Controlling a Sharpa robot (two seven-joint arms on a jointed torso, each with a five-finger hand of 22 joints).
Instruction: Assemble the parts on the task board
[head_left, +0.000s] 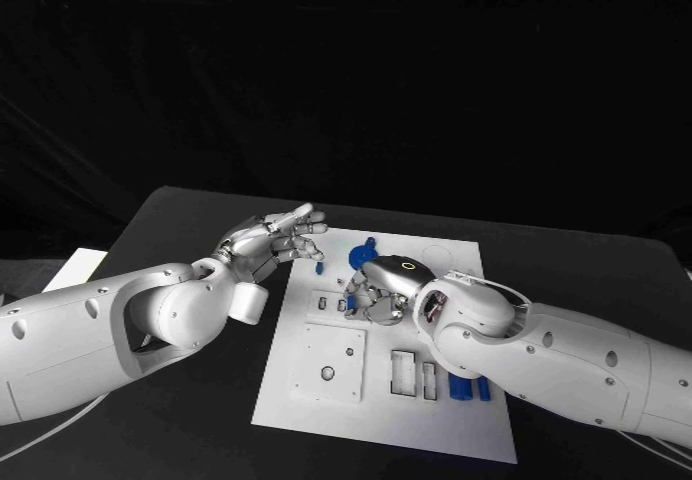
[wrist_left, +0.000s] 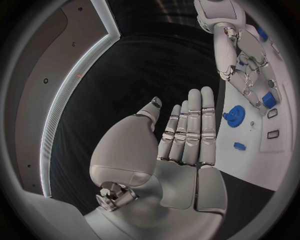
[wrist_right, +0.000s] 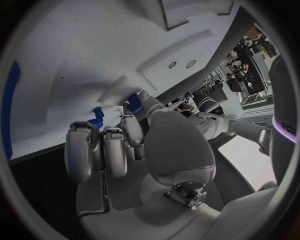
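Task board: white plate lying flat in the middle of the black table.
Left hand: raised beside the board's far left corner, fingers straight and together, holding nothing.
Right hand: palm down on the board's middle, fingers curled; whether it grips a part I cannot tell.
Blue gear: on the board's far end.
Small blue part: near the gear.
Blue blocks: at the right edge.

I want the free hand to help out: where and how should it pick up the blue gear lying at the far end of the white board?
Pinch the blue gear across its toothed rim, coming straight down from above. It seems to lie flat on the task board, so only its rim offers purchase. The left hand, open beside it, looks free.
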